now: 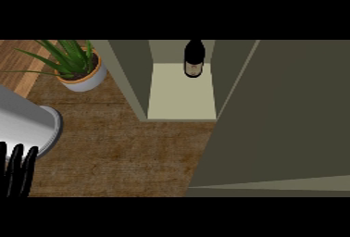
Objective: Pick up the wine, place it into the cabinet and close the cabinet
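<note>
The dark wine bottle (193,58) with a pale label stands upright on the cream shelf (181,95) inside the cabinet, towards the back. The cabinet stands open: its olive door (280,115) is swung out and fills the right side of the view. My left hand (17,170) shows at the lower left edge with its black fingers straight, far from the bottle and touching nothing. A grey metal cylinder shows just above it. My right hand does not show anywhere.
A potted green plant (77,65) in a white pot stands on the brown counter (123,148) left of the cabinet. The cabinet's left wall (130,78) rises between the plant and the shelf.
</note>
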Tool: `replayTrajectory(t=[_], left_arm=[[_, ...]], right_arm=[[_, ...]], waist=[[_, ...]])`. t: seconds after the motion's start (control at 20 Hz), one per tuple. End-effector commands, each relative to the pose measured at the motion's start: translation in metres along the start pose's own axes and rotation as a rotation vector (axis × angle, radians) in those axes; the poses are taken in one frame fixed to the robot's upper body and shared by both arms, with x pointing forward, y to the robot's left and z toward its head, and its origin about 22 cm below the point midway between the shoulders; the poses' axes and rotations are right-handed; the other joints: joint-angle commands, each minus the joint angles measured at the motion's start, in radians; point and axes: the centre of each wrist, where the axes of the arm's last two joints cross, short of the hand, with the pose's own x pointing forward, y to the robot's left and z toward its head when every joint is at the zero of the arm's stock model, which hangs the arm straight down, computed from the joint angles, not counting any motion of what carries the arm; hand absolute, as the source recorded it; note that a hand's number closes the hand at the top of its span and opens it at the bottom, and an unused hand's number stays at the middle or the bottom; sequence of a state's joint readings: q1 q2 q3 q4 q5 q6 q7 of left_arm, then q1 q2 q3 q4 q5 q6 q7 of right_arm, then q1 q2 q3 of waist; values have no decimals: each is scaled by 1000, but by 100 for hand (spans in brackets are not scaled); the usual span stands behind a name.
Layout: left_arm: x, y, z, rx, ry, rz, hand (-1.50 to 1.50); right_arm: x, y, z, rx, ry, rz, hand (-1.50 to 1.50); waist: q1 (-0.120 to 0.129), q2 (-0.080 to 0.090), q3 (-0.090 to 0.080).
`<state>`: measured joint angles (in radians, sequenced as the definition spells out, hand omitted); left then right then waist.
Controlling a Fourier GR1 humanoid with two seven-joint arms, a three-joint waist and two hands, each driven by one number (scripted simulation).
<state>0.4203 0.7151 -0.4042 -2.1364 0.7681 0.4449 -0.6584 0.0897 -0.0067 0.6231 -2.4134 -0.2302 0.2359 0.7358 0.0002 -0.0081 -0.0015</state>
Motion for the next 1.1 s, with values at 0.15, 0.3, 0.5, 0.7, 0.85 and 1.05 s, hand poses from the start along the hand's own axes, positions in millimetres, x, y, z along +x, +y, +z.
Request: replayTrajectory(t=[0.15, 0.3, 0.5, 0.7, 0.85, 1.05], left_arm=[[4, 35, -8, 3, -7, -17, -150], [10, 44, -5, -16, 11, -13, -150], [20, 48, -12, -43, 26, -1, -150], [29, 47, -25, -45, 23, 13, -150], [28, 52, -19, -42, 22, 21, -150], [28, 43, -26, -55, 29, 74, -150]], right_arm=[[22, 43, 11, 24, -94, 28, 150], [21, 57, 2, 43, -93, 21, 150], [19, 64, -8, -6, -125, 54, 150], [17, 67, -27, -35, -131, 113, 150], [18, 73, -26, -74, -138, 133, 150], [21, 65, -52, -105, -174, 175, 150]], waist=[[-4, -1, 0], [2, -3, -1], [3, -5, -2], [9, 0, -2], [10, -2, -2], [22, 3, -2]])
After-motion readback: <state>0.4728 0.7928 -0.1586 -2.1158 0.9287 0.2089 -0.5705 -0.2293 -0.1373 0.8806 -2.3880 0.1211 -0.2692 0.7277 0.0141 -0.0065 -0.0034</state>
